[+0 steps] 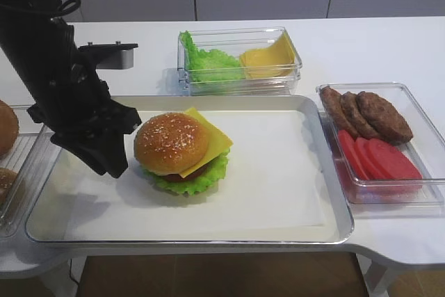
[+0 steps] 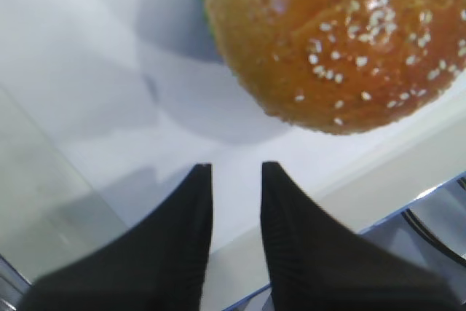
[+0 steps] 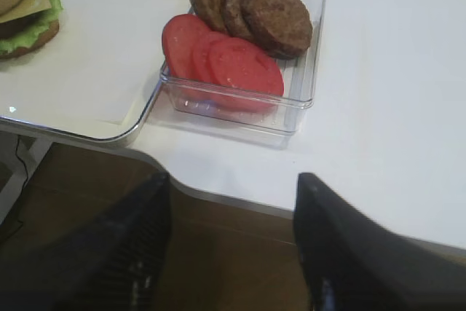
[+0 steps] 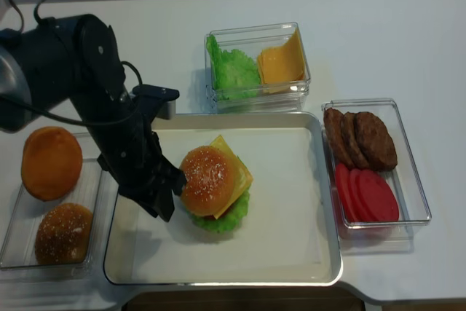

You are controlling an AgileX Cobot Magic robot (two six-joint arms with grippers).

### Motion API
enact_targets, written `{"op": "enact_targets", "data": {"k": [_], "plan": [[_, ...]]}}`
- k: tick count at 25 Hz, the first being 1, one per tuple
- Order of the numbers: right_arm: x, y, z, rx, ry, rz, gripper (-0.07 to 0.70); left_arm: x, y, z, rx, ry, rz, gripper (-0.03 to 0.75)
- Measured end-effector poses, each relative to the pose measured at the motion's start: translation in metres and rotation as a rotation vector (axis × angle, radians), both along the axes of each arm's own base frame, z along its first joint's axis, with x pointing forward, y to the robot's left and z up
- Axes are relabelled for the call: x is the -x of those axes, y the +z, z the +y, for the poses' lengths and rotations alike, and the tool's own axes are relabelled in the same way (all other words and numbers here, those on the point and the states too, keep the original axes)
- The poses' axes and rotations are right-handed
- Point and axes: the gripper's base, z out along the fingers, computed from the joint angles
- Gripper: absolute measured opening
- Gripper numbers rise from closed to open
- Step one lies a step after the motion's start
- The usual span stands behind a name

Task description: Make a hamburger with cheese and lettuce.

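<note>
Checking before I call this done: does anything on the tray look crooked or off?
The bun top is set off-centre to the left, and the cheese is off too: it sits skewed in the hamburger, one corner jutting well past the bun toward the right, beyond the lettuce. The bun top sits level; nothing has spilled on the tray.

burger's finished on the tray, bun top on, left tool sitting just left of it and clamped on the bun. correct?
Not clamped. The left tool is slightly open, holding nothing: the left wrist view shows its tips short of the bun, touching nothing. The rest holds: the hamburger stands finished on the tray, tool just to its left.
</note>
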Motion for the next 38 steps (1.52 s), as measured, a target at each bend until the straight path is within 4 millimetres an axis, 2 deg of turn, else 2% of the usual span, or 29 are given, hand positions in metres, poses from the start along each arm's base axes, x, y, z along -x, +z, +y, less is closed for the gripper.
{"op": "enact_targets", "data": {"k": [5, 11, 22, 29, 38], "plan": [[0.0, 0.0, 0.0, 0.0, 0.0, 0.0, 0.424, -0.002, 0.0, -0.001, 0.007, 0.007, -0.018, 0.175], [0.0, 0.0, 0.0, 0.0, 0.0, 0.0, 0.424, -0.008, -0.012, -0.006, 0.03, 0.024, 0.01, 0.175], [0.0, 0.0, 0.0, 0.0, 0.0, 0.0, 0.424, -0.014, -0.008, -0.024, 0.05, -0.021, -0.022, 0.175], [0.0, 0.0, 0.0, 0.0, 0.0, 0.0, 0.424, -0.012, -0.01, -0.016, -0.037, -0.045, 0.002, 0.175], [0.0, 0.0, 0.0, 0.0, 0.0, 0.0, 0.424, -0.013, -0.01, -0.014, -0.066, -0.007, 0.006, 0.175]]}}
